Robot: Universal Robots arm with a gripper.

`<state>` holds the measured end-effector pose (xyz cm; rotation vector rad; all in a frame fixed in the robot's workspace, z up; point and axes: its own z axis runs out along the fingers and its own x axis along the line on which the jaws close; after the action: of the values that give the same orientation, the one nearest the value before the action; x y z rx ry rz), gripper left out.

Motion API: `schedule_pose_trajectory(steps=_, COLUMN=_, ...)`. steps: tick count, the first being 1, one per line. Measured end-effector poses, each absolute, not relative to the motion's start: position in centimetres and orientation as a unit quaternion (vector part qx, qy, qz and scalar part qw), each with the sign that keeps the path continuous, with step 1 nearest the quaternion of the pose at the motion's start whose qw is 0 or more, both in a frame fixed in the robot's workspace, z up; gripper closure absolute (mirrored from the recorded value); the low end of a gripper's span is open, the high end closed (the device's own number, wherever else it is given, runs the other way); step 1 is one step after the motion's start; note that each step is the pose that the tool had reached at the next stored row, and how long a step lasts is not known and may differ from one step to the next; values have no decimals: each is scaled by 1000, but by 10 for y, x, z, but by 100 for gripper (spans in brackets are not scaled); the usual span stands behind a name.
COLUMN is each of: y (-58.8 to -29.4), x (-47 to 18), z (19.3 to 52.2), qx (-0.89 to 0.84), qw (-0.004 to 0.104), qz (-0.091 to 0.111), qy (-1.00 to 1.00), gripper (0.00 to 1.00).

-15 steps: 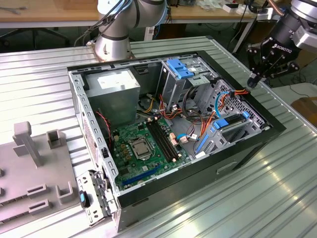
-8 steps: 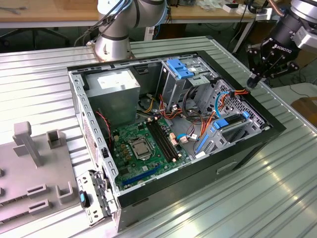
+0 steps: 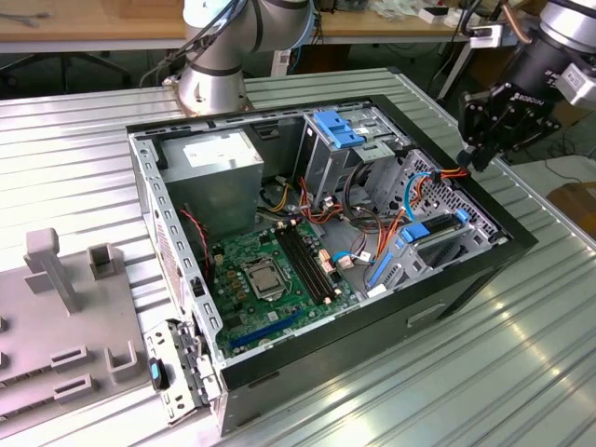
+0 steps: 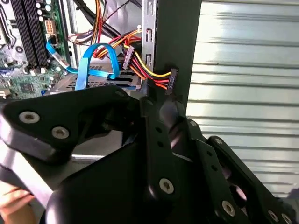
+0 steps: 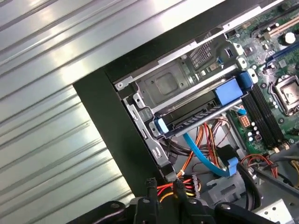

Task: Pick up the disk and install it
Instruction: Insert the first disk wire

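Gripper (image 5: 164, 190), whose opening and hold I cannot tell, hangs just over the case wall (image 5: 107, 130) beside a wire plug (image 4: 172, 80), so any reach toward the disk (image 5: 196, 114), lying in its bay nearby, could snag those wires or clip the wall.

Ribbed silver surface (image 3: 447, 382); case (image 3: 391, 315) black outside, motherboard (image 3: 270, 270) green. The disk (image 5: 201, 111) sits in a bright blue carrier. Cable bundle (image 4: 145, 70) red, orange, yellow; flat cable (image 4: 96, 60) light blue.
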<state>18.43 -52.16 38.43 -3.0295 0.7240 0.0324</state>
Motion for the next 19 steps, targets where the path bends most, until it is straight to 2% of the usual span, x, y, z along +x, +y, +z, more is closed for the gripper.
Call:
schedule_pose_trajectory(steps=1, y=-522, x=184, z=384, qx=-974, qw=13, qz=10, qy=225, gripper=70)
schedule_pose_trajectory(steps=2, y=-521, x=184, z=384, qx=-976, qw=12, qz=8, qy=216, gripper=64)
schedule_pose_trajectory(steps=6, y=-520, x=185, z=379, qx=-987, qw=7, qz=2, qy=162, gripper=64)
schedule_pose_trajectory(steps=10, y=-505, x=186, z=374, qx=-988, qw=-1, qz=0, qy=156, gripper=64)
schedule_pose_trajectory(steps=19, y=-505, x=190, z=370, qx=-992, qw=-11, qz=-12, qy=126, gripper=64)
